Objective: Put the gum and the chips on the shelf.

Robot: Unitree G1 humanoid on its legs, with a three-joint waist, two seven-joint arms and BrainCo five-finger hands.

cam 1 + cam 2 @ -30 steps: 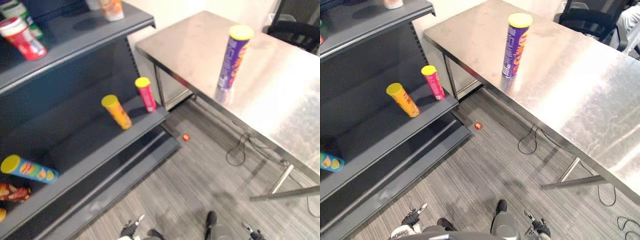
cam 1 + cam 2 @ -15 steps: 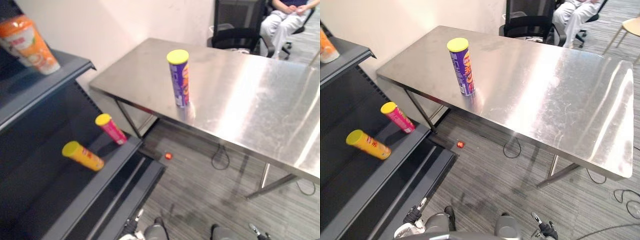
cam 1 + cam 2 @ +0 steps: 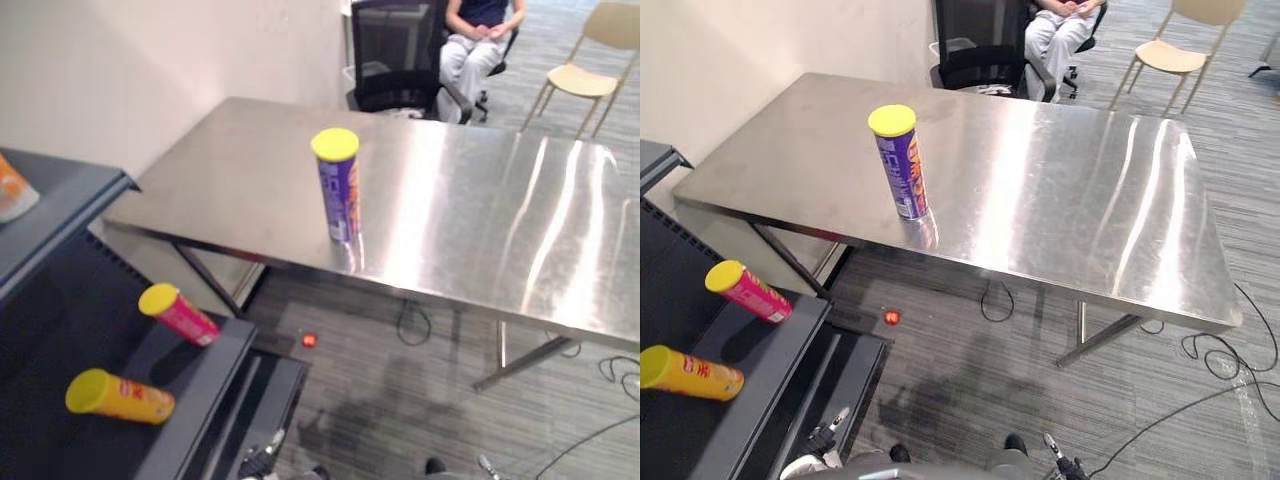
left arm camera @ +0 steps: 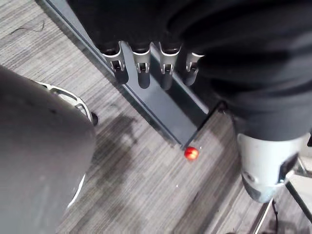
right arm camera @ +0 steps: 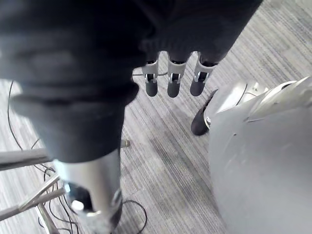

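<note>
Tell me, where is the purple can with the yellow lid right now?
In the left eye view the purple can stands upright on the steel table, near its front edge toward the left end, right of the dark shelf.

Upright chips can (image 3: 337, 185) on table (image 3: 480, 230), shelf (image 3: 760, 385) to its left, small item (image 3: 309, 340), perhaps gum, on floor (image 3: 400, 400) between

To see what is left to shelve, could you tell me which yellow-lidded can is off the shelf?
The purple can, upright on the steel table; the pink can and yellow can sit on the shelf.
</note>
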